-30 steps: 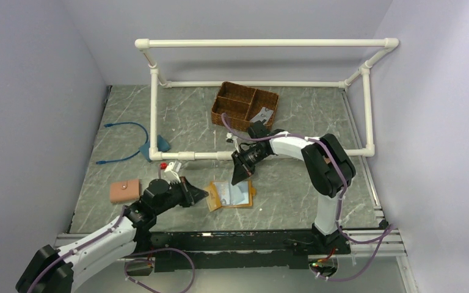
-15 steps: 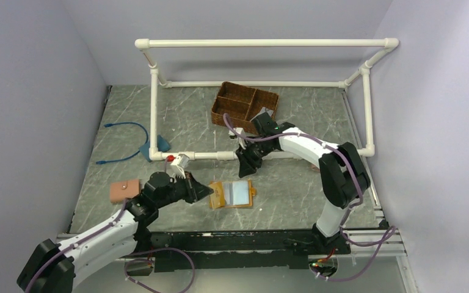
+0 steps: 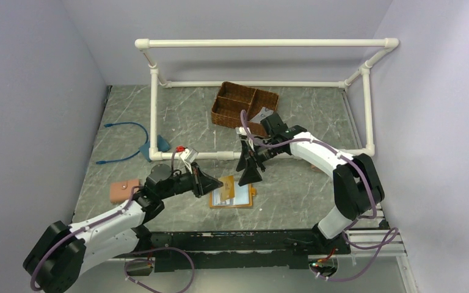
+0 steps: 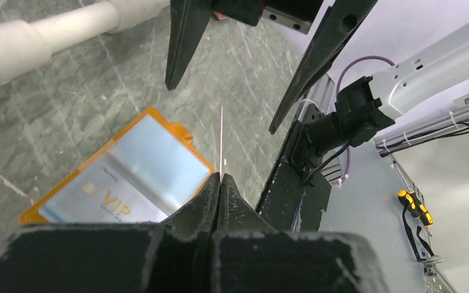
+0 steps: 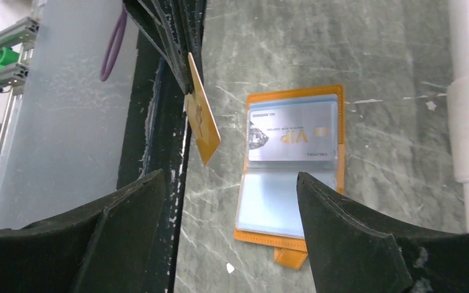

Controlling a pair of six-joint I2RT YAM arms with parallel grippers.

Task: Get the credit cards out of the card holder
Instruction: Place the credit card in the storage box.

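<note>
My left gripper (image 4: 220, 178) has just lifted 1 gold card (image 5: 203, 122), pinched, off the card holder (image 5: 293, 241); 1 VIP card (image 5: 290, 140) left inside; right gripper (image 5: 229, 176) spread wide.

The silver credit card (image 4: 107, 198) in the open card holder (image 5: 275, 201) reads "VIP" in gold letters, upright in the left wrist view and upside down in the right wrist view; the finer print beside it and the marks on the gold card (image 5: 203, 119) are too small to read.

Wicker basket (image 3: 231, 104) within white pipe frame (image 3: 262, 43); blue cable (image 3: 128, 123), pink wallet (image 3: 124, 191) far left.
</note>
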